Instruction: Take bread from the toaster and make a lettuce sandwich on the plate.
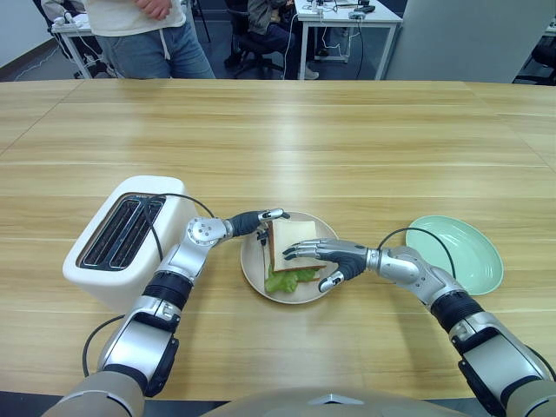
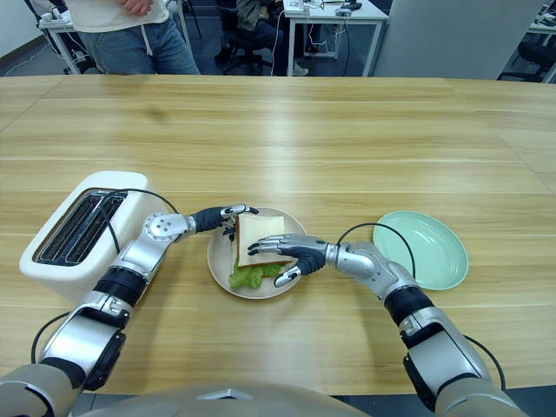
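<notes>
Fingers (image 1: 276, 212) of the left robot hand (image 1: 259, 219) lie stretched out and apart, clamped on nothing, their tips touching the upper left edge of the bread (image 1: 292, 239) just left of the frame's centre. From the lower right, the right robot hand (image 1: 337, 259) lies spread over the slice's lower right part with its fingers resting on top and its thumb held apart below them, above the lettuce (image 1: 282, 280), so it is not closed around anything. The bread sits on that lettuce, whose green edge juts out at the lower left, and both lie on the round beige plate (image 1: 250, 265) at lower centre. The white toaster (image 1: 122, 236) stands at lower left, close beside the plate, with two dark slots on top. A pale green dish (image 1: 465, 252) lies at lower right, apart from the plate. The tabletop (image 1: 304, 139) is light wood planking with long seams running across the frame. Beyond its far edge, along the top of the frame, stand a white desk (image 1: 347, 17), an office chair (image 1: 261, 39) and a grey partition (image 1: 460, 39). The right eye view puts the toaster almost against the left edge, while the left eye view leaves a strip of wood beside it.
</notes>
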Robot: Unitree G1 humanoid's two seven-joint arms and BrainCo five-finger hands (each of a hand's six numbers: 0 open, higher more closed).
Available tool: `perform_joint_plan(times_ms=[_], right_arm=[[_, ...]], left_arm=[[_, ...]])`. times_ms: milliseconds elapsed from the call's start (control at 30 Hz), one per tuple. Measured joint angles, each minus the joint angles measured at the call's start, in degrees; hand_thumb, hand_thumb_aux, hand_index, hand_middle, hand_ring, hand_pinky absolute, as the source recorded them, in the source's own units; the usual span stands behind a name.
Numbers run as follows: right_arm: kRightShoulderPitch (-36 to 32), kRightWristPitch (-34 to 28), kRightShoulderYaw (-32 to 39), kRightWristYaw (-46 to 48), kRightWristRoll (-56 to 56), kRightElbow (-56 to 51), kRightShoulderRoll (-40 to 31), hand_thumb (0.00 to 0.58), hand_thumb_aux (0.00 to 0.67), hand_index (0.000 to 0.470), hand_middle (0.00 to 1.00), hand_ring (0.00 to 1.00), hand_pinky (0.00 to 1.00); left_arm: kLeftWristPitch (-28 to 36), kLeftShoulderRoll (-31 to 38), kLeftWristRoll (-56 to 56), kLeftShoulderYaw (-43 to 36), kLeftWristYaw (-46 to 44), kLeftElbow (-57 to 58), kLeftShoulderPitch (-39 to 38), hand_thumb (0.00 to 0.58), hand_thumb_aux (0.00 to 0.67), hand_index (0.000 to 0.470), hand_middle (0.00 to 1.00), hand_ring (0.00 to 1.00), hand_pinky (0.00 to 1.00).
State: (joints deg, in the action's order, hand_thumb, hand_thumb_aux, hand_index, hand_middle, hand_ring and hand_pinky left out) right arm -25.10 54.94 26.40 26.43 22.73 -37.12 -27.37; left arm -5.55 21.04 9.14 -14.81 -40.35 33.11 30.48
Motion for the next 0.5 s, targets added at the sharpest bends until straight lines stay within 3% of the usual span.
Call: perform_joint_plan(times_ms=[33,67,267,500], right_arm=[[0.0,0.0,0.0,0.1,-0.1,0.0,0.0,0.0,0.0,0.0,0.0,0.0,0.0],[0.1,-0.1,0.0,0.1,-0.1,0.0,0.0,0.0,0.0,0.0,0.0,0.0,0.0],[0.6,0.0,0.1,0.7,-0.3,0.0,0.1,0.0,0.0,0.0,0.0,0.0,0.0],[0.9,0.1,0.0,0.8,-0.6,0.2,0.0,0.0,0.0,0.0,0.0,0.0,0.0]], left_arm=[[-0.4,0.3,0.5,0.0,1.0,-0.1,0.2,0.0,0.0,0.0,0.29,0.29,0.29],[-0.7,0.6,1.0,0.3,2.5,-0.2,0.6,0.0,0.0,0.0,0.26,0.26,0.26],[-3.8,3.9,8.5,1.4,15.1,-4.5,5.0,0.0,0.0,0.0,0.26,0.26,0.26],[-4.2,5.2,18.9,0.2,27.1,-10.1,4.8,0.0,0.0,0.0,0.26,0.26,0.26]])
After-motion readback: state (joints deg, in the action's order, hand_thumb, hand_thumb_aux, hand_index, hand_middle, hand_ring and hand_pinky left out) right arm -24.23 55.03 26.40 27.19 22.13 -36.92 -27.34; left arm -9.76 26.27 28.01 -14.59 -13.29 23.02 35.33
